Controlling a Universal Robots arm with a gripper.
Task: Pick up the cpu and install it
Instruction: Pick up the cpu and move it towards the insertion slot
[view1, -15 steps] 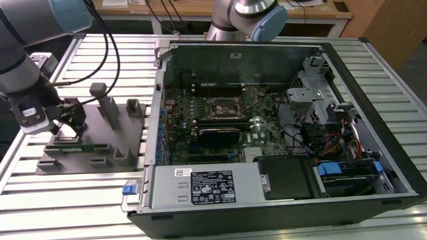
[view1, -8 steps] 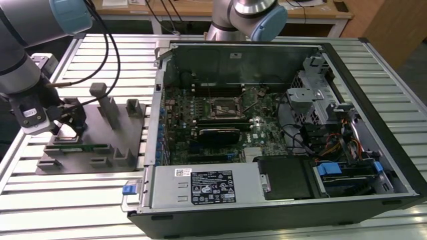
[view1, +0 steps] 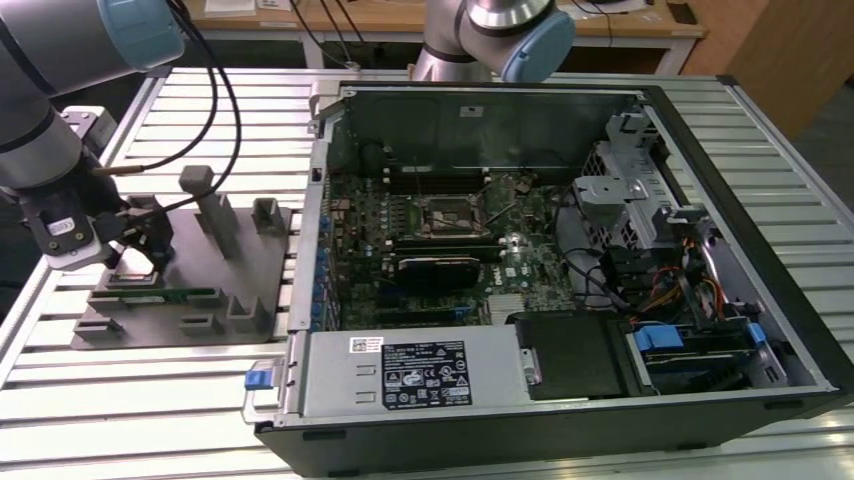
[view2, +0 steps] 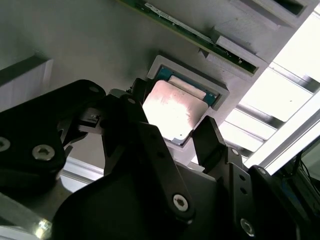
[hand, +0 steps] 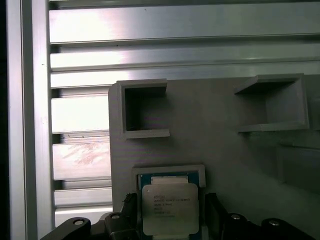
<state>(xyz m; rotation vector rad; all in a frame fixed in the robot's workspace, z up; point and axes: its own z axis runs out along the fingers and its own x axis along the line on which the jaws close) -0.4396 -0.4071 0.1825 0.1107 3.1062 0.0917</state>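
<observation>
The cpu, a shiny silver square chip, lies flat in a pale framed nest on the grey fixture plate. My gripper hangs low over it, and one black finger stands on each side of the chip with a thin gap showing. In the second wrist view the cpu sits between the fingertips of the gripper, still in its nest. In the exterior view the gripper is down at the fixture's left part. The dark motherboard socket lies inside the open computer case.
A green memory stick rests on the fixture plate beside several grey upright posts. The open computer case fills the exterior view's right. A second arm's base stands behind the case. Slatted aluminium table lies underneath.
</observation>
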